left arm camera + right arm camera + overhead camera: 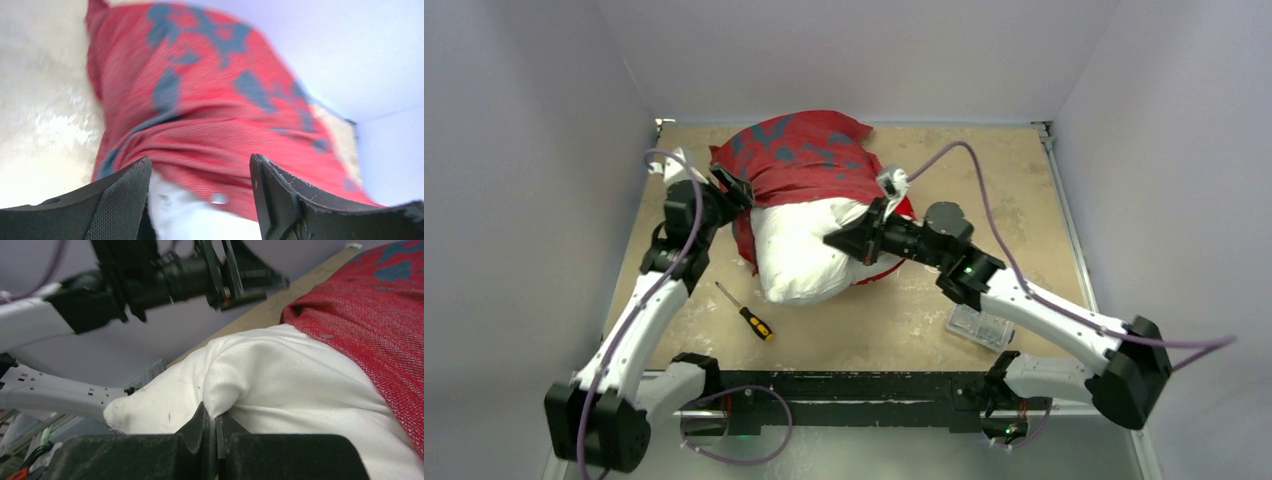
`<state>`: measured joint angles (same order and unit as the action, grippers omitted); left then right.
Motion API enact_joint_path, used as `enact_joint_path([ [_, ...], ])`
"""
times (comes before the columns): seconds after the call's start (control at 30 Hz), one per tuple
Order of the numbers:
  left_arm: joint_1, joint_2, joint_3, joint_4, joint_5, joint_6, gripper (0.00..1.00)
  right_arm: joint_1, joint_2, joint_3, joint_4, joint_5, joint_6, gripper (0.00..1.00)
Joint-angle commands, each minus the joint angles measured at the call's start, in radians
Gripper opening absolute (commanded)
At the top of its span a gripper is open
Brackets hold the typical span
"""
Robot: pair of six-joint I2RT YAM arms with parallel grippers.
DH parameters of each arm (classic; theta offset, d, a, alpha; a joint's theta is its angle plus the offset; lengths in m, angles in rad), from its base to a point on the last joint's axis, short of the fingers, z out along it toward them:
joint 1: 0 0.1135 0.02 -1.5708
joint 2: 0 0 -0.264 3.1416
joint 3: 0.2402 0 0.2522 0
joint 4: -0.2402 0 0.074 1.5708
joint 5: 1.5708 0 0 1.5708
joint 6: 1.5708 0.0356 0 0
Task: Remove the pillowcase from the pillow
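Note:
The red pillowcase [804,155] with grey-blue marks covers the far half of the white pillow [799,250], whose near half sticks out bare. My right gripper [836,240] is shut on a fold of the pillow's white fabric [235,385] at its right side. My left gripper [742,190] is open at the pillow's left, next to the pillowcase's hem. In the left wrist view the red cloth [210,100] fills the frame between the spread fingers [125,195], with white pillow [190,220] below the hem.
A screwdriver [746,313] with a yellow and black handle lies on the table left of the pillow. A clear plastic box [980,326] sits under the right arm. The enclosure walls close in the table on three sides.

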<state>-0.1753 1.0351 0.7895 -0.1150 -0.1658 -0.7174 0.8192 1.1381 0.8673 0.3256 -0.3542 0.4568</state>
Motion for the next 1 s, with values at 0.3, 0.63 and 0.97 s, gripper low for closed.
enact_joint_path([
  [0.3, -0.006, -0.232, 0.241, -0.433, 0.228, 0.190, 0.75, 0.136, 0.333, 0.311, 0.004, -0.031, -0.094, 0.43],
  [0.63, -0.008, -0.234, 0.213, -0.462, 0.432, 0.170, 0.76, 0.045, 0.137, 0.308, -0.300, 0.430, -0.048, 0.88],
  [0.97, -0.209, -0.205, 0.113, -0.455, 0.310, 0.138, 0.76, -0.008, 0.225, 0.147, -0.250, 0.312, -0.070, 0.93],
])
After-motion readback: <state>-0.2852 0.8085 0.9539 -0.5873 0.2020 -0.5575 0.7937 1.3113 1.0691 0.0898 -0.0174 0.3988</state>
